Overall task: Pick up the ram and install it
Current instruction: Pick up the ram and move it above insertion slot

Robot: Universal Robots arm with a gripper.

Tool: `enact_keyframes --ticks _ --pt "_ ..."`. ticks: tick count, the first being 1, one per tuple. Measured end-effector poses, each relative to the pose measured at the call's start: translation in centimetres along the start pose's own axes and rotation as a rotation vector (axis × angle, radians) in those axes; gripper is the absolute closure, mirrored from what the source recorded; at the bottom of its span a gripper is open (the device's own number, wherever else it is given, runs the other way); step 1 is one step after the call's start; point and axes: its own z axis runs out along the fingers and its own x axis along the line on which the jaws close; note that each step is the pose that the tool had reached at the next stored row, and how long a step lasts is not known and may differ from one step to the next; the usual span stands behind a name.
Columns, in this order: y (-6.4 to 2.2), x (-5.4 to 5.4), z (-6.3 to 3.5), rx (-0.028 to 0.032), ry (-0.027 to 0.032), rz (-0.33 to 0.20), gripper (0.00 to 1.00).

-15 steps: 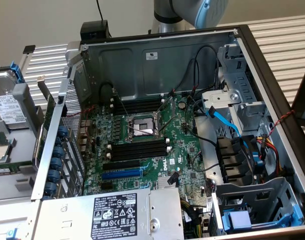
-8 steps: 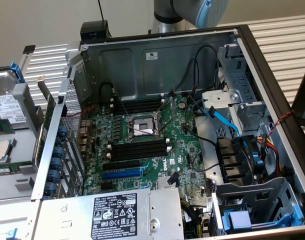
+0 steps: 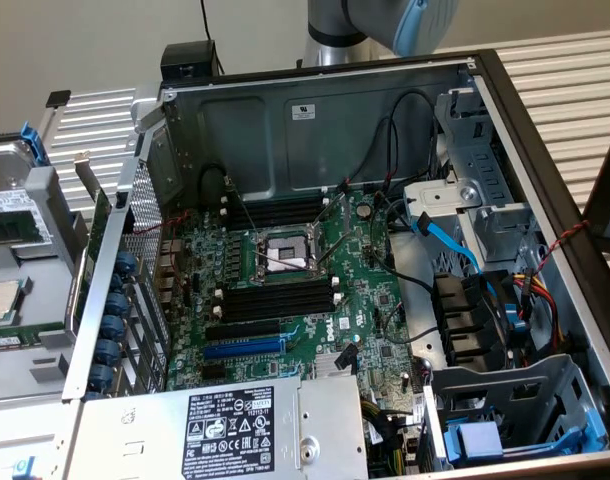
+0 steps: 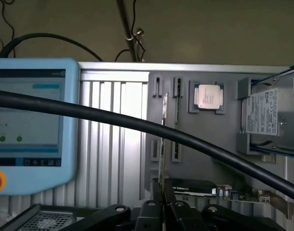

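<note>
The end effector point(image 4: 162, 204) is pinching the ram point(image 4: 164, 125), its fingers pressing almost together on the thin board. The board is showing edge-on and running straight out from the fingertips, a hold that is probably leaving its contact edge free for seating. The stick is showing against the grey fixture plate point(image 4: 224, 159), near the CPU point(image 4: 208, 96) and the hard drive point(image 4: 267, 115) resting in their recesses, while the black memory slots point(image 3: 275, 300) on the motherboard point(image 3: 365, 300) inside the open computer case point(image 3: 245, 120) are sitting empty.
</note>
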Motion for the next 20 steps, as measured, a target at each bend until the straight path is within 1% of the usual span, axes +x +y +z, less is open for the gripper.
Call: enact_keyframes --ticks 5,7,13,20 --pt "-1.39 0.0 -1.48 -0.002 0.0004 0.0 0.86" --pt "-2.02 0.0 -1.94 -0.0024 0.0008 0.0 0.86" --pt "-4.38 0.1 -2.76 -0.0071 0.0028 0.0 0.86" --pt "-7.16 0.1 -3.53 -0.0162 0.0041 0.0 0.86"
